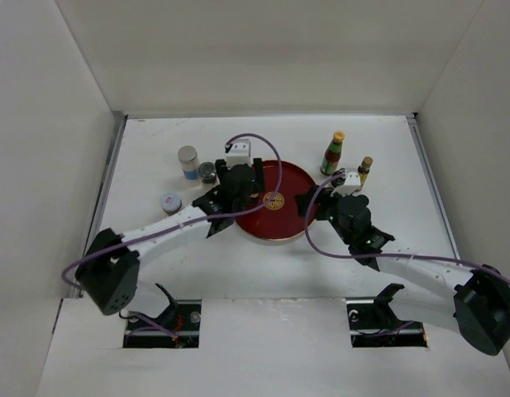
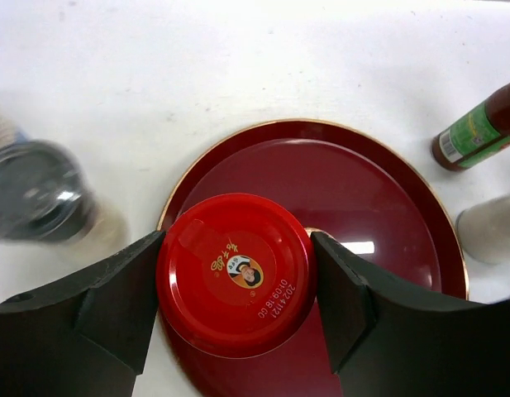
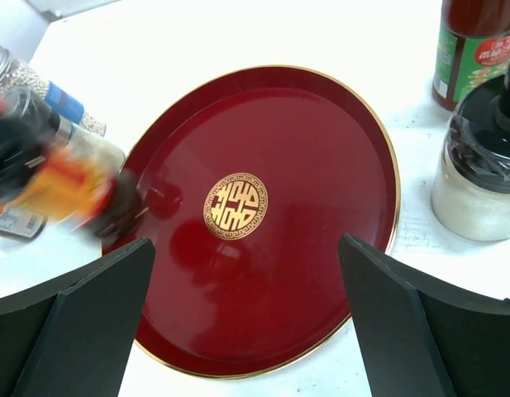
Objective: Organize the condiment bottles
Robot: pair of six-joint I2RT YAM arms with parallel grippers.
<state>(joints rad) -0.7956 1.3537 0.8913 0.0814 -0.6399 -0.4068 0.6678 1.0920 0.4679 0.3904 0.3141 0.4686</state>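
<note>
Condiment bottles mostly stand on the table [image 1: 263, 273], outside the round dark-red tray [image 1: 279, 225], and the tray looks to me like the place where they are meant to gather. The left gripper [image 2: 235, 266] is at the tray's nine to ten o'clock edge. Its fingers [image 2: 114, 306] are pressed against either side of the red-lidded jar [image 2: 238, 285], which sits over the inner slope of the rim. The jar's base is not down. The right gripper [image 3: 246, 248] hangs at three o'clock with its fingers spread wide and nothing between them.

The step in hand seems to be seating that jar. To do it well, I would carry it further in toward the gold emblem [image 3: 235, 206], so the base lands on the flat floor and not on the slope. Then lower it straight, let go only once it stands, and lift away vertically so the fingers do not drag it over.

Leave room too. The orange-capped sauce bottle [image 1: 333, 154] at one o'clock, and the white grey-capped shaker [image 1: 188, 162] and silver-lidded jar [image 1: 207, 172] at ten o'clock, all need places. The tall sauce bottle looks the likeliest to tip, and the right arm is nearest to it.
</note>
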